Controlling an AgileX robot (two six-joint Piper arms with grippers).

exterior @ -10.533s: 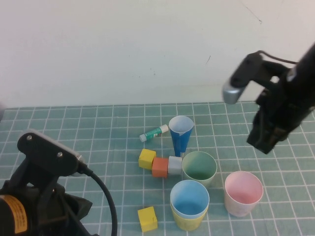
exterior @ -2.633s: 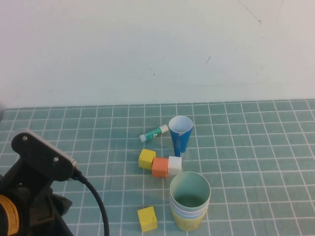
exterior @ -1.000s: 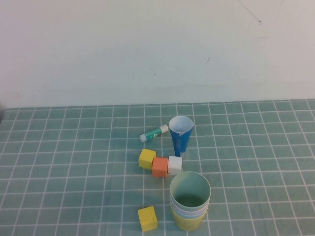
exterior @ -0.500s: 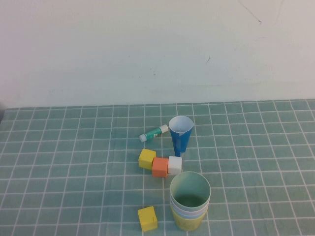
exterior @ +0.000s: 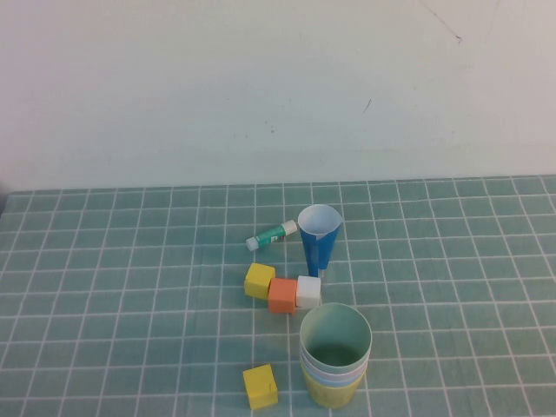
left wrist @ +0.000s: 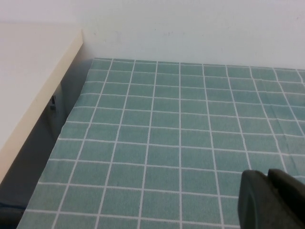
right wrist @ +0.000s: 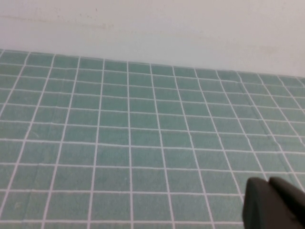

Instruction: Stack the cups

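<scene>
The cups (exterior: 335,354) stand nested in one stack near the front of the table in the high view: a pale green inside on top, light bands of other rims below it, a yellow cup outermost. Neither arm shows in the high view. My left gripper (left wrist: 268,177) appears only in the left wrist view, shut and empty over bare green grid cloth near the table's left edge. In the right wrist view my right gripper (right wrist: 269,186) is likewise shut and empty above bare cloth.
A narrow dark blue cone cup (exterior: 319,237) stands behind the stack. A row of yellow (exterior: 259,281), orange (exterior: 282,294) and white (exterior: 307,292) blocks lies beside it, with a glue stick (exterior: 270,234) farther back. Another yellow block (exterior: 260,387) sits left of the stack. A cream panel (left wrist: 28,76) borders the table.
Nothing has moved in the last second. Before that, the left arm withdrew out of the high view, and the green cup went onto the stack.
</scene>
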